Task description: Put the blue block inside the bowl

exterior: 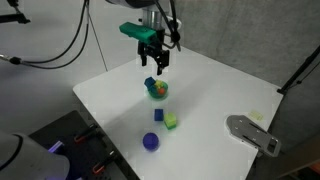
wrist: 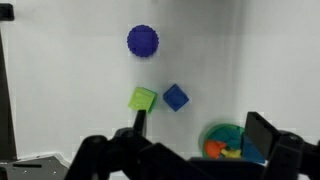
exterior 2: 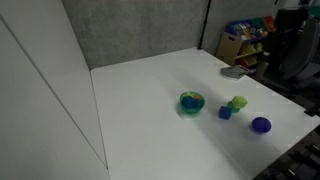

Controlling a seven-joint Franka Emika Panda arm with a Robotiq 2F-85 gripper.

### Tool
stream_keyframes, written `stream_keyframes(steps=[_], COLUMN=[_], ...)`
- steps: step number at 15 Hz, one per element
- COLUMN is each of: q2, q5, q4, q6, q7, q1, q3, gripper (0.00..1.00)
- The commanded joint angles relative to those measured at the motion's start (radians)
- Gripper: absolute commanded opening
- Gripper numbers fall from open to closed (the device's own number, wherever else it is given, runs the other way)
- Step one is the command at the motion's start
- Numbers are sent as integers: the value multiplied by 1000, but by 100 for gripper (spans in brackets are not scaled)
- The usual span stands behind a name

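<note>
The blue block [exterior: 158, 115] is a small dark blue cube lying on the white table, also seen in an exterior view [exterior 2: 225, 113] and in the wrist view [wrist: 176, 97]. The light green cube [wrist: 143, 98] sits right beside it. The small green bowl [exterior: 157, 89] stands a short way from the block and holds orange and yellow bits; it also shows in an exterior view [exterior 2: 191, 102] and in the wrist view [wrist: 228, 142]. My gripper [exterior: 152, 60] hangs above the bowl, open and empty; its fingers frame the wrist view [wrist: 200, 130].
A round blue-violet piece [exterior: 150, 141] lies beyond the cubes toward the table edge, also in the wrist view [wrist: 143, 40]. A grey flat object [exterior: 253, 133] lies near one table edge. Shelves with clutter [exterior 2: 245, 42] stand behind the table.
</note>
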Motion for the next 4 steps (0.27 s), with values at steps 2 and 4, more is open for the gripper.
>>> stream_keyframes(steps=[2,4], q2=[-51,-40], q5=[-7,1], q4=[15,8], q6=[-90,-66], q7=[-22,-1], q1=[-16,-15], q3=[17,20], gripper=[100,100])
